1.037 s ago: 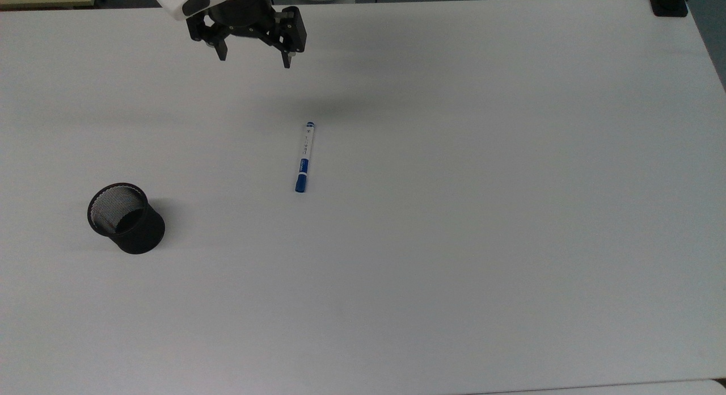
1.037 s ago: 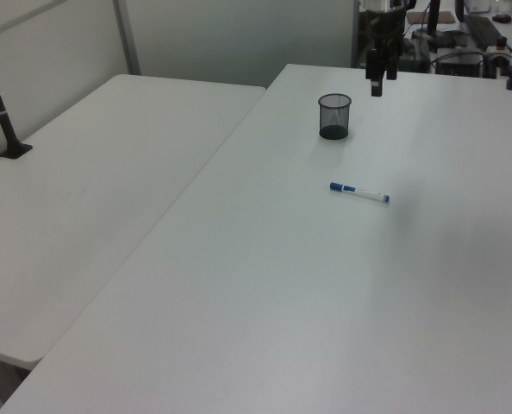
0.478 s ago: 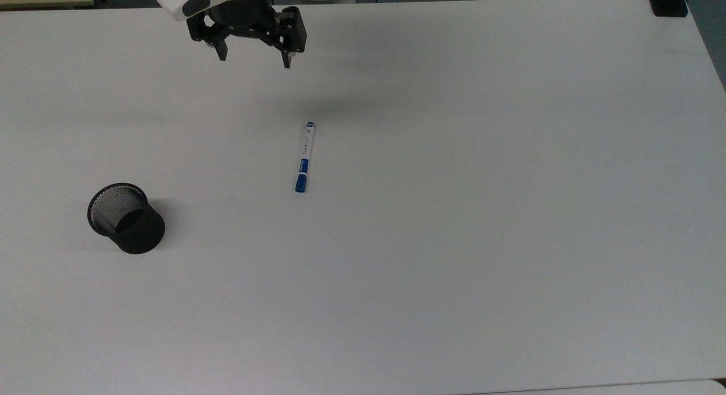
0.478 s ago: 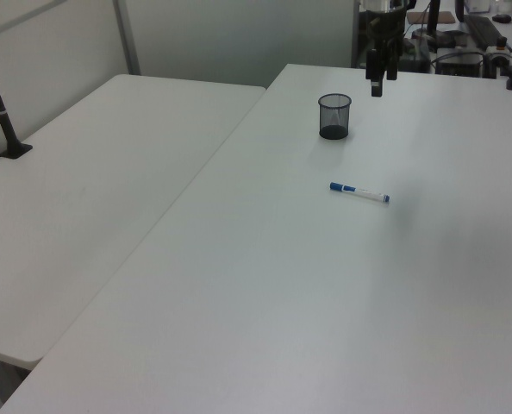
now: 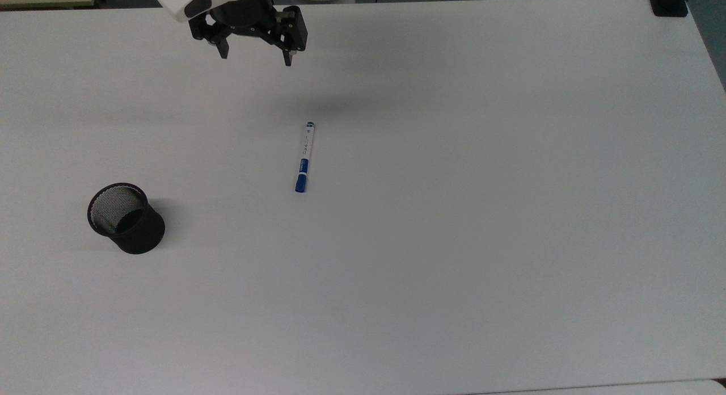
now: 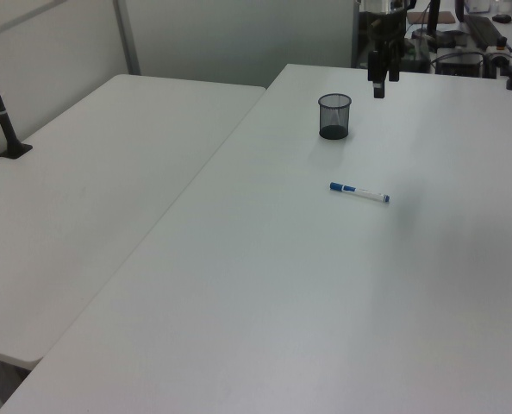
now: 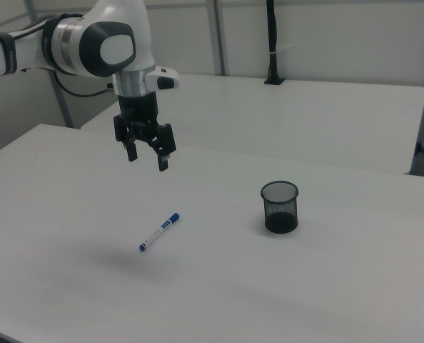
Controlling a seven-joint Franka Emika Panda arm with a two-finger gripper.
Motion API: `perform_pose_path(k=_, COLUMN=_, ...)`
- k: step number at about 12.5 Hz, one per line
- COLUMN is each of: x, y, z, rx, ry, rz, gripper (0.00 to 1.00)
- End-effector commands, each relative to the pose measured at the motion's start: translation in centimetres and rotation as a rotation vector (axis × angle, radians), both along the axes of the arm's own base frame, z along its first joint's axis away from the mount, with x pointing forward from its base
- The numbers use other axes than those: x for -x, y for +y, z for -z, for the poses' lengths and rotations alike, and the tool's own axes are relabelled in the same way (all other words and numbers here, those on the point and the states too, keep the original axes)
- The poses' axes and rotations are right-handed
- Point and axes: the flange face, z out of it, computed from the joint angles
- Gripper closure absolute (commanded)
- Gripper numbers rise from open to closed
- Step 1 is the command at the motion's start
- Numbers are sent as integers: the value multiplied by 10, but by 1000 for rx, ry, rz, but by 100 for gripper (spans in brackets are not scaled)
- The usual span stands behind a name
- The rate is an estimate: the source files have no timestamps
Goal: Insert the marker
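The marker (image 5: 303, 156) lies flat on the white table (image 5: 454, 213), white barrel with a blue cap toward the top view's bottom; it also shows as the marker (image 6: 359, 192) and the marker (image 7: 160, 231). A black mesh cup (image 5: 125, 217) stands upright at the top view's left, seen too as the cup (image 6: 334, 116) and the cup (image 7: 280, 206). My gripper (image 5: 256, 58) hangs open and empty well above the table, up and left of the marker in the top view; it appears again as the gripper (image 7: 147, 158) and the gripper (image 6: 381, 86).
A second white table (image 6: 84, 198) adjoins at the left view's left. A black clamp post (image 5: 669, 3) sits at the top view's upper right corner. Wide bare tabletop surrounds marker and cup.
The gripper has shifted very slightly upward in the top view. Marker and cup have not moved.
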Motion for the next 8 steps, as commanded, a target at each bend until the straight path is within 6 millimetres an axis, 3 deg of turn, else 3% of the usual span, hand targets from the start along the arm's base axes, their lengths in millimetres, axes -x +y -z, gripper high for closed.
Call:
perform_pose_path(k=1, x=10, y=11, z=17, rx=-4, ry=45, rz=69, gripper=0)
perform_pose_path(k=3, x=8, y=14, z=25, rx=-4, ry=41, rz=115, gripper=0)
perform_pose_path(k=6, x=14, y=18, z=56, rx=-8, ry=38, rz=118, gripper=0)
perform_pose_path(k=8, x=11, y=18, z=67, rx=-14, ry=-2, rz=135, gripper=0)
